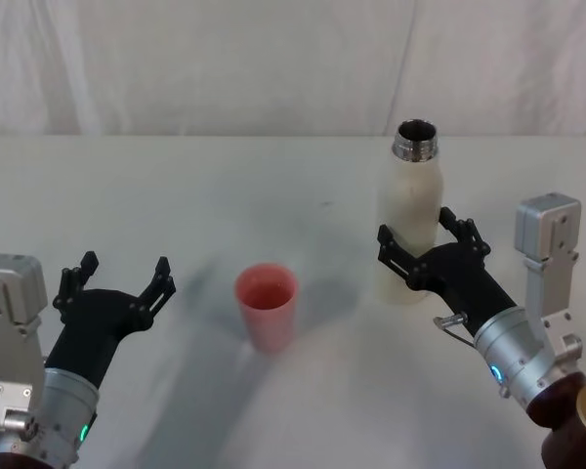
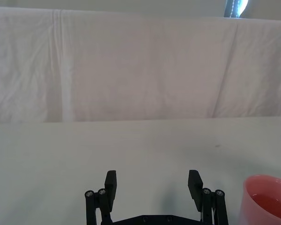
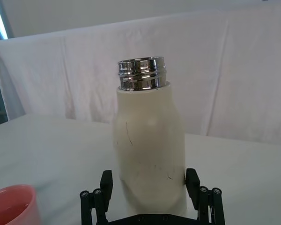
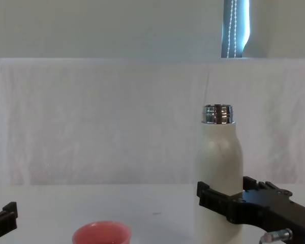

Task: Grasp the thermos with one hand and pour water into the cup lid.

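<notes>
Item 1, right gripper (image 1: 416, 246): your working pincer. Its fingers are spread, one on each side of the thermos body, low down on it. From the right wrist view, the pads (image 3: 193, 182) stand beside the bottle's walls; you cannot tell whether they touch.

Item 2, thermos (image 1: 412, 220): upright on the table (image 1: 273, 186), between the right pincer's fingers, cap off, chrome neck (image 1: 416, 140) open and pointing up, well above the fingers.

Item 3, cup lid (image 1: 267, 306): salmon-pink, upright on the table, to the left of your right pincer and apart from it, nearer the robot than the bottle. It lies between the two grippers.

Item 4, left gripper (image 1: 114, 283): idle, fingers spread wide with nothing between them, hovering above the table just left of the cup.
</notes>
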### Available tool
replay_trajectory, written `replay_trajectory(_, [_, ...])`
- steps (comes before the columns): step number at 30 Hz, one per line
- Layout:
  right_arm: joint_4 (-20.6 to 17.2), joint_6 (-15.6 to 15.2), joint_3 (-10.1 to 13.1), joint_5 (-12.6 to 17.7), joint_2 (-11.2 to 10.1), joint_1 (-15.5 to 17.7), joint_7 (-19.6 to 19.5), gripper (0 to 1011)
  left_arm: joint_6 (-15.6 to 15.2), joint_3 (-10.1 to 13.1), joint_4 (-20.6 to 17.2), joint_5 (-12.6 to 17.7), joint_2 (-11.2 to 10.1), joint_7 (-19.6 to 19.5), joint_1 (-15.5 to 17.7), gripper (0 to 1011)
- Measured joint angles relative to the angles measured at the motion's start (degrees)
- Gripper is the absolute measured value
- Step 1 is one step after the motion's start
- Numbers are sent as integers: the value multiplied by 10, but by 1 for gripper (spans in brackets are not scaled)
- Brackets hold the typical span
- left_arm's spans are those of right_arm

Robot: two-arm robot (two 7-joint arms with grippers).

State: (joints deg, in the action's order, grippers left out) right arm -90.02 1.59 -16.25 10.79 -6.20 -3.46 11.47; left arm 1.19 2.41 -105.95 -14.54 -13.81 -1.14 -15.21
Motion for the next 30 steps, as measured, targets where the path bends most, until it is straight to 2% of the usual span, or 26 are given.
replay_trajectory(22, [-59, 9, 20, 11, -24, 66, -2, 1001, 0, 0, 0, 0, 0, 0, 0, 1001])
replay_trajectory(30, [-83, 15, 30, 2, -32, 91, -11, 1001, 0, 0, 0, 0, 0, 0, 0, 1001])
